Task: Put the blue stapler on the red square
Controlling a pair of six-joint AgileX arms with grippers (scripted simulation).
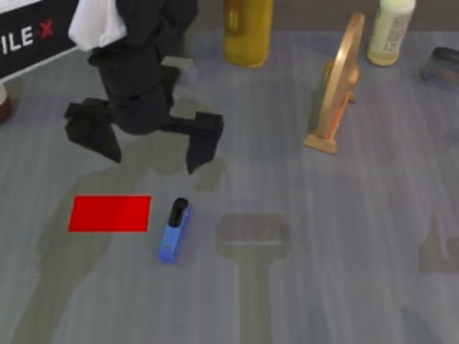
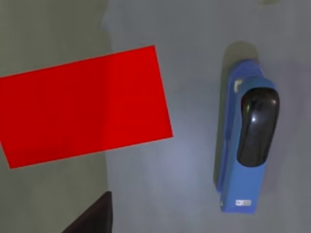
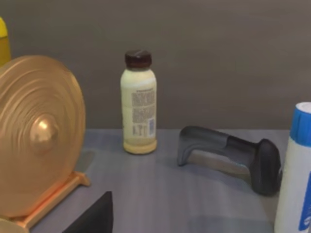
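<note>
The blue stapler lies flat on the table just right of the red square, black end pointing to the back, apart from the patch. My left gripper hovers open behind and above both, with nothing between its fingers. In the left wrist view the stapler and the red square lie side by side below, and one dark finger shows at the edge. My right gripper is outside the top view; one finger shows far to one side, and nothing is held.
Along the back stand a yellow bottle, a golden disc on a stand, a cream bottle and a dark scanner. A white bottle with a blue cap stands close to the right wrist camera.
</note>
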